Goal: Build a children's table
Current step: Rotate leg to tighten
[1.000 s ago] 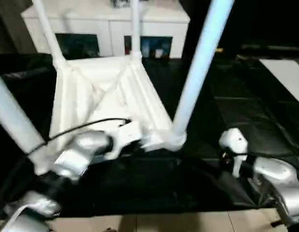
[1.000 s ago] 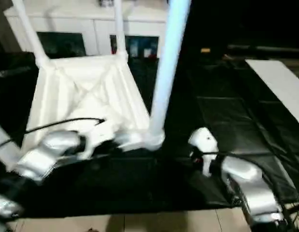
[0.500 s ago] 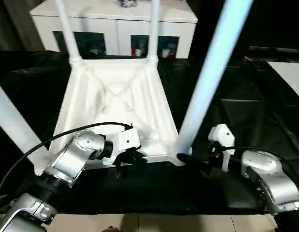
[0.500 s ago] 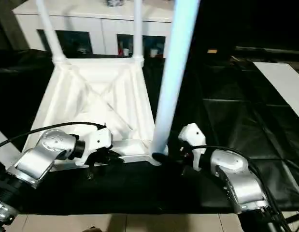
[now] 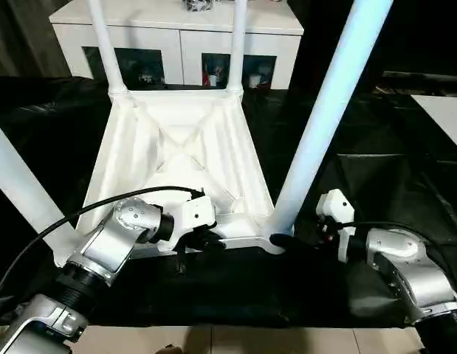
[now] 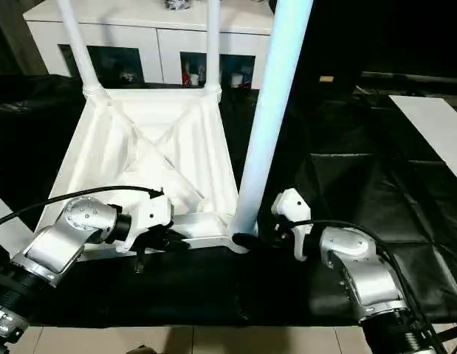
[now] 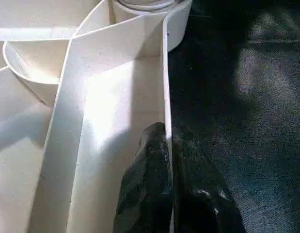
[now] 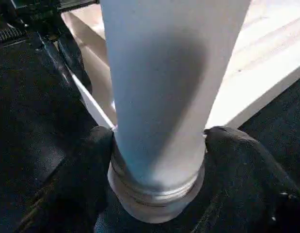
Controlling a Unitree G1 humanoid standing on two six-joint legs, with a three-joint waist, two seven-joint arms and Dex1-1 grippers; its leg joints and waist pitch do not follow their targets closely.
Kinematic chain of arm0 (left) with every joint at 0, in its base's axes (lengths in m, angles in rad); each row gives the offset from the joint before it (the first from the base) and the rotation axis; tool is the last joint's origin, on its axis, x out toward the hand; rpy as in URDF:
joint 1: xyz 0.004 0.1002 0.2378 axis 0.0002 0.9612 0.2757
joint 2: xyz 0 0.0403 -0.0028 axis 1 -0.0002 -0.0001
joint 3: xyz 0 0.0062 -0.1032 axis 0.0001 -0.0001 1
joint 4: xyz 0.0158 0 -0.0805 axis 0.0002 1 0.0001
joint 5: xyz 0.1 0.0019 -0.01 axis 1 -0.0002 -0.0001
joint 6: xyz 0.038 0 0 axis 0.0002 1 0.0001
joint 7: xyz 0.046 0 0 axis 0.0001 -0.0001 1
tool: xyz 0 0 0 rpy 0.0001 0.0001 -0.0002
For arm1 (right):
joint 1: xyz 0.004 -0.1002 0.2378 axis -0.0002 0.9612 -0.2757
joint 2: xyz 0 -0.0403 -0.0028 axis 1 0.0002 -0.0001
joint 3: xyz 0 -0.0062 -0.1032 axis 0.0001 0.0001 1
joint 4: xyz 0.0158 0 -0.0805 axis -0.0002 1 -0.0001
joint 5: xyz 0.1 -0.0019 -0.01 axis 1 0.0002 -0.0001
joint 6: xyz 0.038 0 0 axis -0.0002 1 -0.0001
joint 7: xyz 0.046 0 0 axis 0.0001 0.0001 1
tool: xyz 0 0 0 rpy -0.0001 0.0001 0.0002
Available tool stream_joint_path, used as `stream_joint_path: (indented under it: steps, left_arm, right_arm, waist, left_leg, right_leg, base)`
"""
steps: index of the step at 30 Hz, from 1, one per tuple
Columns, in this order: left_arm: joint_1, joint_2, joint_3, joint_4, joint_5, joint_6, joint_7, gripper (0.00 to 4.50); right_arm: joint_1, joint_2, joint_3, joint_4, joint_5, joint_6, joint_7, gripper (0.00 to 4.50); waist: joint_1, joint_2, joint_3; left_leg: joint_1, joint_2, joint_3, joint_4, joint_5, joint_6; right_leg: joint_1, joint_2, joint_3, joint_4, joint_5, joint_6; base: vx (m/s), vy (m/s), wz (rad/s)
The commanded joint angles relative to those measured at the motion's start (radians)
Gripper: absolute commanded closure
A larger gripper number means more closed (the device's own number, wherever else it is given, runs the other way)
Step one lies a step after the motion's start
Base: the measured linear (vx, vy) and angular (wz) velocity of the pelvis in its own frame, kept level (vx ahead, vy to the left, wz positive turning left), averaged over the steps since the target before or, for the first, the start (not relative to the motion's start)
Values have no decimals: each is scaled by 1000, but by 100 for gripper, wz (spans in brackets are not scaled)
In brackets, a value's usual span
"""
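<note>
Head views: the children's table (image 5: 180, 158) lies upside down on a black sheet (image 5: 390, 184), its ribbed underside facing up and its legs standing upward. The nearest right-hand leg (image 5: 324, 118) rises from the near right corner; two far legs (image 5: 106, 44) stand at the back corners before a white cabinet (image 5: 180, 29) with glass-fronted doors. No brand, label or writing can be read anywhere. The left gripper (image 5: 206, 240) sits at the near rim of the tabletop, its black fingers pinched together on the rim wall. The right gripper (image 6: 246, 241) reaches in at the base of the nearest right-hand leg, one black finger lying against the foot of the leg.

Left wrist view: the two black fingers (image 7: 150, 189) are nearly closed, one inside and one outside the thin white rim wall (image 7: 165, 87), clamping it; a leg socket sits at the far end of the rim.

Right wrist view: the leg (image 8: 164, 82) stands between the two black fingers (image 8: 237, 165), one on each side of its base collar; whether they press on it cannot be told.

Compared with a second ago, the right gripper has come in from well to the right of the leg to its base, and the left gripper stays on the rim
</note>
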Motion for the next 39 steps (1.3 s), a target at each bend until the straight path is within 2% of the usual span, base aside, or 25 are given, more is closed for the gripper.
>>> stream_joint_path:
  steps: [1, 6, 11, 13, 14, 15, 16, 17, 18, 19, 21, 22, 23, 24, 25, 26, 28, 30, 33, 34, 35, 36, 37, 38, 39]
  left_arm:
    - [4, -8, -39, 6, 4, -6, -40, 450]
    - [8, -6, -42, 4, 5, -1, -44, 450]
    - [8, -20, -38, 19, 19, 20, -3, 450]
    - [5, -27, -35, 25, 22, 28, 11, 450]
    - [-14, -82, -9, 66, 31, 62, 107, 450]
    - [-32, -135, 13, 100, 33, 94, 187, 450]
    - [-37, -152, 19, 110, 34, 104, 211, 450]
    - [-39, -158, 21, 114, 35, 108, 219, 450]
    - [-53, -193, 21, 138, 56, 121, 282, 450]
    - [-67, -229, 26, 163, 69, 136, 343, 450]
    - [-90, -292, 39, 202, 85, 158, 446, 450]
    - [-110, -350, 52, 235, 97, 169, 538, 450]
    - [-112, -355, 53, 239, 98, 169, 546, 450]
    - [-124, -389, 61, 259, 103, 171, 596, 450]
    - [-140, -419, 65, 287, 109, 164, 637, 450]
    - [-154, -436, 63, 311, 122, 147, 673, 450]
    - [-174, -453, 50, 341, 149, 119, 705, 450]
    - [-186, -467, 54, 357, 157, 107, 718, 450]
    - [-190, -459, 49, 360, 165, 92, 709, 450]
    - [-189, -448, 46, 361, 170, 83, 698, 450]
    - [-188, -442, 44, 361, 171, 76, 690, 450]
    - [-184, -432, 45, 358, 170, 74, 678, 450]
    - [-184, -432, 45, 358, 170, 74, 678, 450]
    - [-181, -426, 46, 357, 172, 72, 667, 450]
    - [-175, -416, 41, 351, 172, 63, 643, 450]
  right_arm:
    - [-16, -6, -15, 10, 6, -14, 4, 148]
    - [-6, -3, -11, 14, 7, -6, 13, 186]
    - [-4, 16, 4, 81, -64, -22, -80, 194]
    - [-7, 23, 4, 95, -78, -26, -105, 196]
    - [-25, 74, -12, 134, -106, -22, -221, 196]
    - [-44, 132, -32, 164, -123, -12, -337, 197]
    - [-51, 152, -40, 173, -127, -6, -376, 197]
    - [-53, 158, -42, 176, -128, -5, -389, 197]
    - [-73, 213, -60, 197, -135, 12, -487, 197]
    - [-94, 260, -77, 222, -139, 20, -576, 197]
    - [-128, 333, -103, 262, -140, 30, -705, 197]
    - [-157, 390, -115, 298, -134, 29, -781, 197]
    - [-160, 395, -116, 301, -134, 28, -786, 197]
    - [-178, 426, -116, 323, -133, 23, -818, 197]
    - [-201, 455, -111, 351, -137, 10, -844, 197]
    - [-219, 474, -101, 371, -138, -1, -846, 197]
    - [-240, 499, -81, 390, -140, -23, -808, 197]
    - [-244, 513, -69, 389, -154, -38, -783, 197]
    - [-228, 530, -83, 356, -115, -50, -738, 197]
    - [-221, 530, -91, 344, -107, -67, -737, 163]
    - [-219, 527, -92, 342, -111, -76, -741, 163]
    - [-218, 517, -93, 339, -121, -95, -750, 130]
    - [-218, 517, -93, 339, -121, -95, -750, 128]
    - [-217, 513, -101, 337, -119, -102, -752, 128]
    - [-213, 505, -109, 326, -117, -104, -753, 120]
  waist:
    - [0, -8, -50]
    - [-1, -8, -52]
    - [-4, -8, -49]
    - [-7, -8, -44]
    - [-10, -7, -40]
    - [-18, -3, -29]
    - [-24, -7, -25]
    - [-29, -12, -31]
    - [-33, -10, -32]
    - [-43, -8, -31]
    - [-52, -3, -33]
    - [-54, -1, -37]
    - [-56, 2, -38]
    - [-56, -3, -36]
    - [-56, -3, -36]
    - [-60, 1, -37]
    - [-60, 1, -40]
    - [-56, -3, -40]
    - [-50, -3, -42]
    - [-50, -4, -42]
    - [-49, -4, -42]
    - [-49, -3, -42]
    - [-49, -2, -42]
    - [-54, -4, -40]
    - [-64, -3, -39]
  left_leg:
    - [14, 73, -33, -71, -176, 56]
    - [13, 73, -33, -70, -164, 57]
    - [13, 72, -32, -71, -175, 49]
    - [17, 72, -35, -76, -234, 28]
    - [19, 72, -36, -78, -264, 17]
    - [28, 69, -39, -82, -334, -9]
    - [33, 66, -41, -82, -376, -21]
    - [42, 62, -50, -77, -410, -35]
    - [41, 62, -54, -76, -411, -37]
    - [37, 62, -55, -78, -412, -35]
    - [35, 63, -59, -82, -421, -35]
    - [34, 66, -63, -87, -429, -38]
    - [35, 64, -60, -87, -434, -36]
    - [41, 65, -59, -88, -455, -38]
    - [41, 65, -59, -88, -455, -38]
    - [42, 64, -59, -90, -460, -32]
    - [33, 66, -60, -95, -448, -25]
    - [32, 63, -53, -94, -419, -7]
    - [27, 63, -51, -94, -382, 18]
    - [25, 63, -51, -95, -374, 22]
    - [25, 64, -50, -96, -372, 24]
    - [26, 64, -49, -95, -373, 26]
    - [24, 63, -50, -95, -380, 28]
    - [16, 63, -53, -97, -380, 29]
    - [0, 64, -64, -105, -380, 26]
  right_leg:
    - [44, -94, 53, -74, -195, -204]
    - [45, -93, 53, -70, -175, -207]
    - [41, -92, 53, -74, -195, -208]
    - [40, -94, 52, -84, -297, -184]
    - [37, -94, 53, -91, -353, -171]
    - [25, -92, 48, -104, -465, -153]
    - [21, -93, 45, -112, -547, -131]
    - [21, -102, 40, -123, -654, -91]
    - [22, -105, 40, -125, -671, -80]
    - [18, -102, 40, -130, -676, -70]
    - [18, -102, 33, -131, -656, -70]
    - [27, -102, 25, -131, -624, -70]
    - [22, -101, 24, -132, -610, -75]
    - [20, -102, 20, -134, -585, -72]
    - [20, -102, 20, -134, -585, -72]
    - [21, -102, 20, -136, -550, -79]
    - [28, -102, 23, -128, -494, -84]
    - [25, -106, 30, -126, -456, -98]
    - [31, -113, 32, -124, -456, -101]
    - [31, -113, 32, -125, -451, -101]
    - [30, -113, 32, -126, -451, -102]
    - [27, -113, 32, -127, -456, -102]
    - [29, -114, 31, -126, -461, -100]
    - [33, -115, 31, -126, -470, -95]
    - [48, -116, 22, -123, -500, -83]
  base:
    - [0, 0, 0]
    - [0, 0, 0]
    - [0, 0, 0]
    - [0, 0, 0]
    - [0, 0, 0]
    - [0, 0, 0]
    - [-50, 7, -4]
    - [-59, 12, -4]
    - [-59, 12, -4]
    - [-53, 16, -4]
    - [0, 0, 0]
    - [0, 0, 0]
    - [0, 0, 0]
    - [0, 0, 0]
    - [0, 0, 0]
    - [0, 0, 0]
    - [0, 0, 0]
    - [0, 0, 0]
    - [0, 0, 0]
    - [0, 0, 0]
    - [0, 0, 0]
    - [0, 0, 0]
    - [0, 0, 0]
    - [-21, -5, -18]
    - [-21, -5, -18]
